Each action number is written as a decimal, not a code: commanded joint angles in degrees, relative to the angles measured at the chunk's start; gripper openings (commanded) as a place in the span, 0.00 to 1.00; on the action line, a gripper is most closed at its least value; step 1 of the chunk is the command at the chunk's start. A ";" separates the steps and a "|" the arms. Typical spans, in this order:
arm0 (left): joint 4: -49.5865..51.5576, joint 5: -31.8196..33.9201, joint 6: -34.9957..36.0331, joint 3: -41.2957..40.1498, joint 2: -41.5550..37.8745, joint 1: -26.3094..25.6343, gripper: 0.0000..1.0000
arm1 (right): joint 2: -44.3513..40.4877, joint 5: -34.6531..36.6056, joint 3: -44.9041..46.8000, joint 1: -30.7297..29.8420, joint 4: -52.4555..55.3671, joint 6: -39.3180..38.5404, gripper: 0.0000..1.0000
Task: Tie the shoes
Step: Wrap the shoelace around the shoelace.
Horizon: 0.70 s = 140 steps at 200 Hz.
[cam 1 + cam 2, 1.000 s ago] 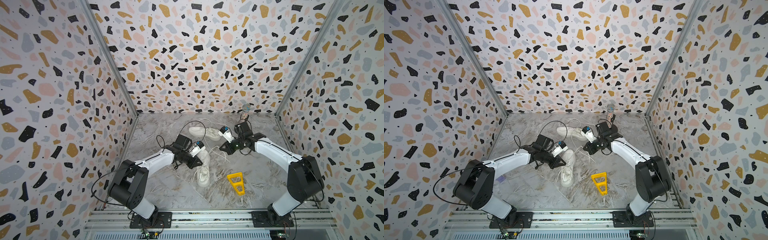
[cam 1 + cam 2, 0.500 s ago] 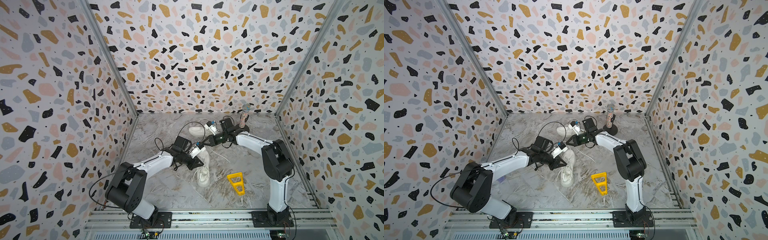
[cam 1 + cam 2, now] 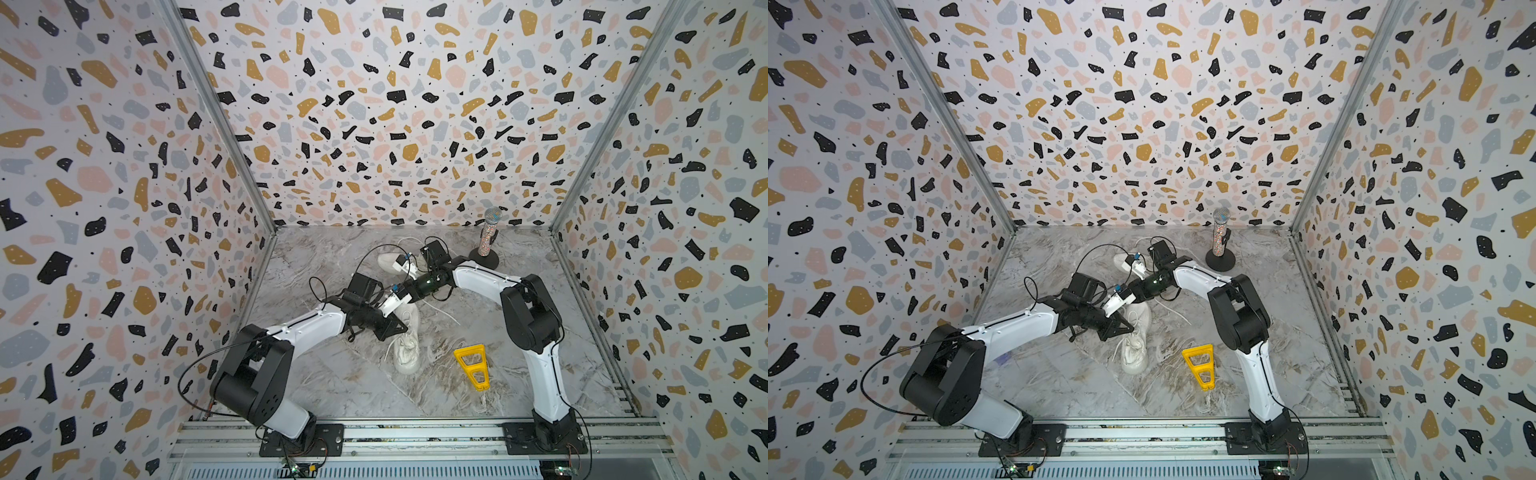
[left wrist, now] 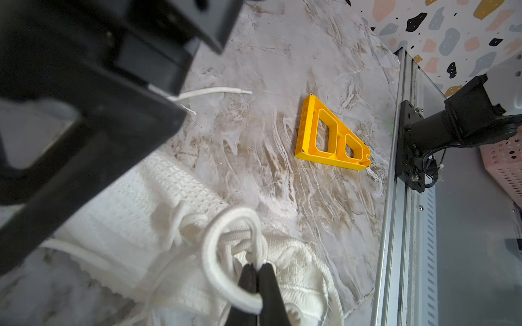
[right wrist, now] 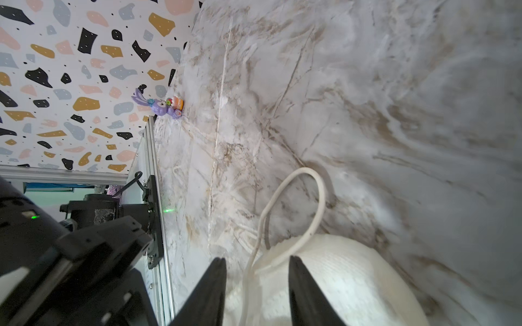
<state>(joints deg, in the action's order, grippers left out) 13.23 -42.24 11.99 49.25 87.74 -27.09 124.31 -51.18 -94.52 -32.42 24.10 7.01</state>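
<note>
Two white shoes lie on the marble floor: the near shoe [image 3: 406,351] [image 3: 1133,353] in the middle and the far shoe [image 3: 388,262] behind it. My left gripper [image 3: 402,329] [image 4: 257,267] is shut on a loop of lace [image 4: 214,254] at the knot over the near shoe's knit upper [image 4: 127,214]. My right gripper [image 3: 405,289] [image 5: 257,261] reaches in from the right, just behind the left one. Its jaws are open above a rounded white end of a shoe [image 5: 353,282], and a loose lace loop [image 5: 296,183] runs down between the fingers.
A yellow triangular frame [image 3: 471,365] [image 4: 330,138] lies right of the near shoe. A glittery microphone on a black stand [image 3: 488,241] stands at the back right. A purple bunny toy [image 5: 163,105] sits by the left wall. The metal rail [image 3: 415,432] runs along the front.
My right arm has swung in from the right to just behind the left gripper, and its jaws have gone from shut to open. The left gripper has kept its hold on the lace.
</note>
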 commanded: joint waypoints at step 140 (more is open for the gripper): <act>-1.29 -1.08 0.62 0.06 -1.26 0.02 0.00 | -19.95 -9.86 36.19 2.18 -43.38 20.94 0.62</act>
<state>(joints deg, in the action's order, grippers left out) 13.19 -42.59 12.03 49.25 87.74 -27.09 103.96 -59.96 -58.94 -28.36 -7.73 20.21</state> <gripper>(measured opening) 0.048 0.622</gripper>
